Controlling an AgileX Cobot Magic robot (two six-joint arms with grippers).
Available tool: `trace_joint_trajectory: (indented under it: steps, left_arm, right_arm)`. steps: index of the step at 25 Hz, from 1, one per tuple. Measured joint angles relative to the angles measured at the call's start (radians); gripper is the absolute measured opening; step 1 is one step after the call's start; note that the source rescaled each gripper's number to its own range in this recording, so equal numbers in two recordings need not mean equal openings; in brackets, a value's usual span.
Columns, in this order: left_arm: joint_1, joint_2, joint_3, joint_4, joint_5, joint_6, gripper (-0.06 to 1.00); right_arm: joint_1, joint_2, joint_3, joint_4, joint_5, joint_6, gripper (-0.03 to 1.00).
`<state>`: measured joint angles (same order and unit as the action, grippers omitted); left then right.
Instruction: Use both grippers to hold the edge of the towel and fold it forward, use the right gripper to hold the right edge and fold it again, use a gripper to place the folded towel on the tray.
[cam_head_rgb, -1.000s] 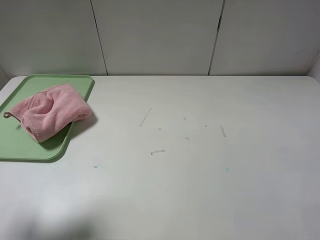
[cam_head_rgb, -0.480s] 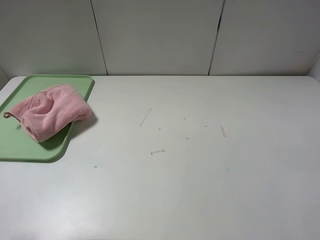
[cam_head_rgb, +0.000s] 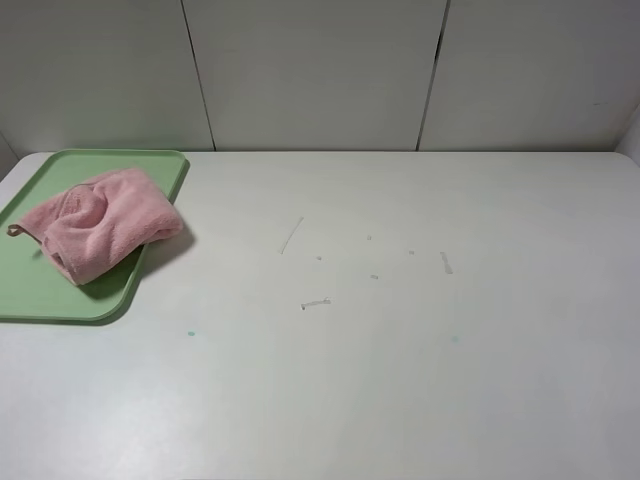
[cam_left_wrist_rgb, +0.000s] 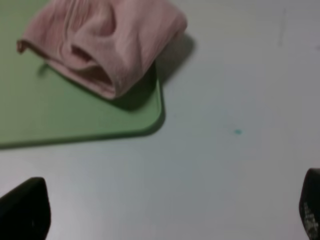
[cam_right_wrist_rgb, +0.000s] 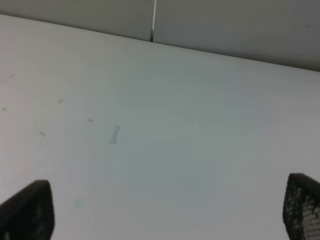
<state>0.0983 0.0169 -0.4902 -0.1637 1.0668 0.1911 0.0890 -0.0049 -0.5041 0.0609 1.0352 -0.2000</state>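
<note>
**Towel on tray, both arms clear — wrap-up step**

Nearest first: left gripper (cam_left_wrist_rgb: 165, 215) shows only 2 black fingertips at the frame's lower corners, spread wide, nothing between them. Right gripper (cam_right_wrist_rgb: 165, 210) same story: 2 black tips far apart, empty, over bare table (cam_right_wrist_rgb: 165, 125). Neither arm appears in the high view.

My read: placement is done, only retreat is left. To do it well, keep both sets of jaws spread and hold the arms off the table, no sweep back toward the tray corner; a snag on the cloth would drag it off.

Table is matte white, smooth, with a few small scuffs and tape bits (cam_head_rgb: 315, 303) mid-surface and a tiny green speck (cam_left_wrist_rgb: 237, 132).

Further back, the tray (cam_head_rgb: 40, 290) sits at the far-left corner: flat light-green plastic, rounded corners, low rim. The towel (cam_head_rgb: 100, 222) lies on it, pink fluffy terry, bundled in soft rolled folds rather than a crisp rectangle. Its right side overhangs the tray rim slightly. Small loop (cam_head_rgb: 14, 231) sticks out on the left.

Behind: plain white wall panels (cam_head_rgb: 310, 70).
</note>
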Motion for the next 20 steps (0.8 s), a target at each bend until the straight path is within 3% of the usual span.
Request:
trace_joint_trajectory:
  steps: [20]
  left_arm:
    - [-0.004, -0.025, 0.001, -0.005, 0.001, 0.011, 1.0]
  right_arm:
    - [0.0, 0.0, 0.0, 0.0, 0.0, 0.0, 1.0]
